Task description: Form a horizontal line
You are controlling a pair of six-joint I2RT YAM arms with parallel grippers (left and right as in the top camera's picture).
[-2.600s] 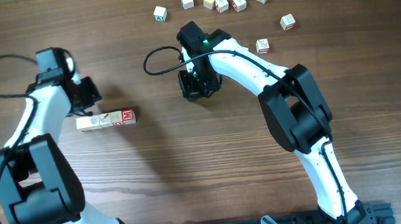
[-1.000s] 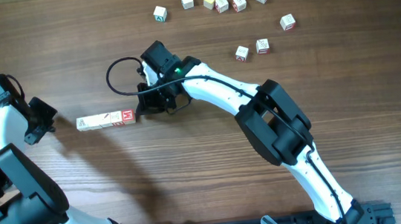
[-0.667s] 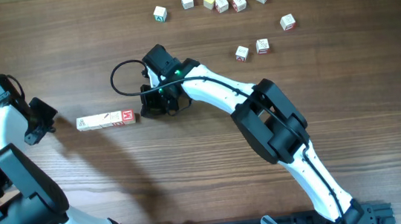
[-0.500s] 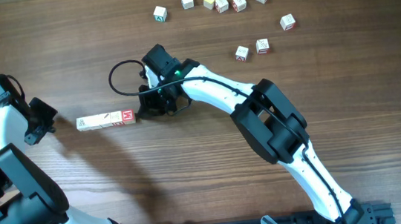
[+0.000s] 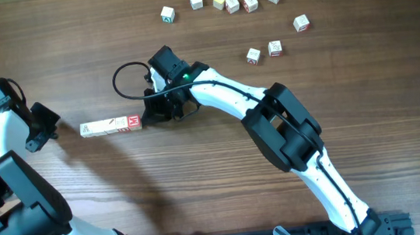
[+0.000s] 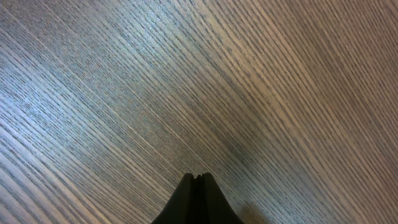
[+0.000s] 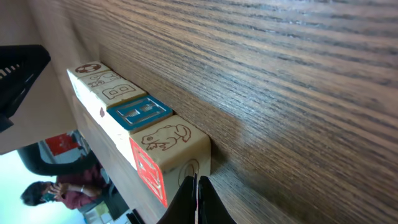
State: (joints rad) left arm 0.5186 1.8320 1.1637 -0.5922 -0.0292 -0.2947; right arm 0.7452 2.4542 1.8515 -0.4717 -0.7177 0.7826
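Horizontal line (image 5: 111,125) of letter cubes is lying left of centre on the table (image 5: 201,181); the right gripper (image 5: 149,114), clenched empty, is sitting at its red-M end, perhaps touching. It should be nudging low, centred, straight along the line.

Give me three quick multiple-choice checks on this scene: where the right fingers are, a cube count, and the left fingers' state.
1. Where are the right fingers relative to the row of cubes?
A) at its red M end
B) at its opposite end
C) above its middle

2. How many loose cubes lie apart from the row?
A) five
B) nine
C) thirteen

3. The left fingers are:
A) shut, empty
B) wide open
C) shut on a cube

1 A: the right wrist view shows the tips at the M-faced end cube.
2 B: nine count out overhead.
3 A: the tips meet over bare table.
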